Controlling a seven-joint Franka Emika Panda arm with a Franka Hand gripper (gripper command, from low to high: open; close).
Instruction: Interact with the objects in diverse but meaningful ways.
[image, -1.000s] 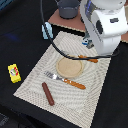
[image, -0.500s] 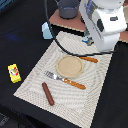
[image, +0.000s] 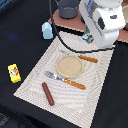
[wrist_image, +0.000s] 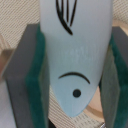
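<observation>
The yellow packet (image: 14, 73) and brown sausage (image: 48, 93) lie on the bench well off toward the exterior view's left of the pincer (wrist_image: 72, 75). The pincer is clamped on the white-and-blue fish (wrist_image: 75, 55), whose long axis runs along the pads (wrist_image: 37, 75), nose outward over the mat beside the round wooden plate (image: 69, 66).

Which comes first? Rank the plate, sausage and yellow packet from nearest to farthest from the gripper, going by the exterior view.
The gripper, shut on the fish, is mostly hidden behind the arm at the exterior view's upper right.
1. Plate, mid-mat, just below the arm.
2. Sausage, the mat's lower left part.
3. Yellow packet, off the mat, far left.
</observation>
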